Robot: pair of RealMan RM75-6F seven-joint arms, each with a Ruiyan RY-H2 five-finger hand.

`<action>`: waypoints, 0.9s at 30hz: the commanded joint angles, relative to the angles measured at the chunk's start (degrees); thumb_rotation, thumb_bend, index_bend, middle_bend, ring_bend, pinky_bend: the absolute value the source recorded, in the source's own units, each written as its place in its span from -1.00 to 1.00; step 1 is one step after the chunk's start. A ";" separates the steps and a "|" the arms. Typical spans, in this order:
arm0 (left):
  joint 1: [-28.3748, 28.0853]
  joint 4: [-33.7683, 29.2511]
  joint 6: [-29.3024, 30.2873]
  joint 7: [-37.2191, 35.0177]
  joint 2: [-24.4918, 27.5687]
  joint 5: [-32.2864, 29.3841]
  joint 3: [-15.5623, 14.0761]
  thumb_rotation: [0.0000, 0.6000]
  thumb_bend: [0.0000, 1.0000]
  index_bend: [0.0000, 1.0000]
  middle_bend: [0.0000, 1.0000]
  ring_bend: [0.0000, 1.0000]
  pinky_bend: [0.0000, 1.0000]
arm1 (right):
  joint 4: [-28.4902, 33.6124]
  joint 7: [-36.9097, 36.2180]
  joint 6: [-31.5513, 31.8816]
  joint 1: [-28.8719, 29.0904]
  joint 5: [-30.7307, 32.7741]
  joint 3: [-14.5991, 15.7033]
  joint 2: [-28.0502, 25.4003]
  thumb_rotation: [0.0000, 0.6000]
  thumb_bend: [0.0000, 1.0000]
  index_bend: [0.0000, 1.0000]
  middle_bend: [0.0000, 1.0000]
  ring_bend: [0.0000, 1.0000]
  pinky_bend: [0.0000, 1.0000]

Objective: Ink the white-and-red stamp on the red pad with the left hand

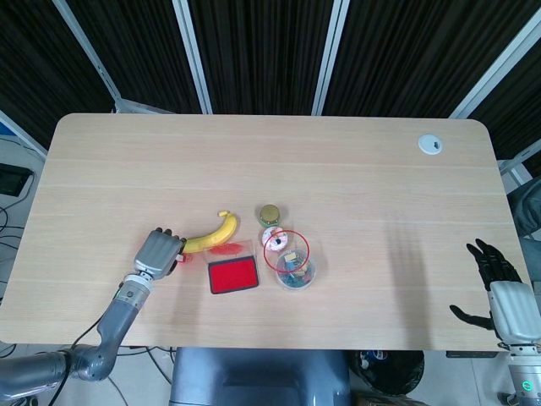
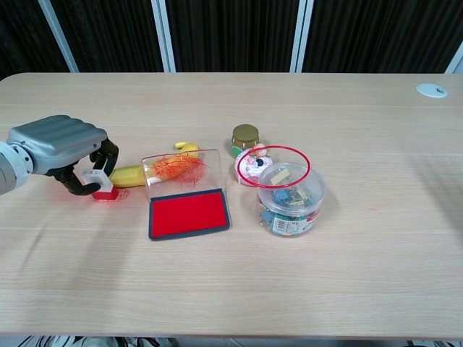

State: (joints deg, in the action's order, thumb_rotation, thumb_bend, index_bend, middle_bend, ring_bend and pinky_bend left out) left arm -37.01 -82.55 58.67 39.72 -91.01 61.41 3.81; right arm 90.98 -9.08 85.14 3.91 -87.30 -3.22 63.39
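A pale wood-grain tabletop with rounded corners (image 1: 338, 169) fills the middle of the head view. A round white cable grommet (image 1: 430, 145) sits toward its upper right. Behind hang dark ribbed panels (image 1: 262, 51) split by slanted white metal struts (image 1: 190, 55). Light is even.
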 commanded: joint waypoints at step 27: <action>-1.69 -11.40 0.68 -0.23 -0.91 2.77 0.66 1.00 0.12 0.46 0.47 0.16 0.25 | 0.02 -0.37 0.05 -0.04 -0.09 0.03 -0.10 1.00 -0.74 -1.00 -1.00 -1.00 -0.68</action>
State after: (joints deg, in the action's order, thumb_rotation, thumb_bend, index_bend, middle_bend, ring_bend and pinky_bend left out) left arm -38.18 -94.21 59.86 38.82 -91.16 65.00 4.09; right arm 91.00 -9.45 85.20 3.86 -87.40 -3.19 63.30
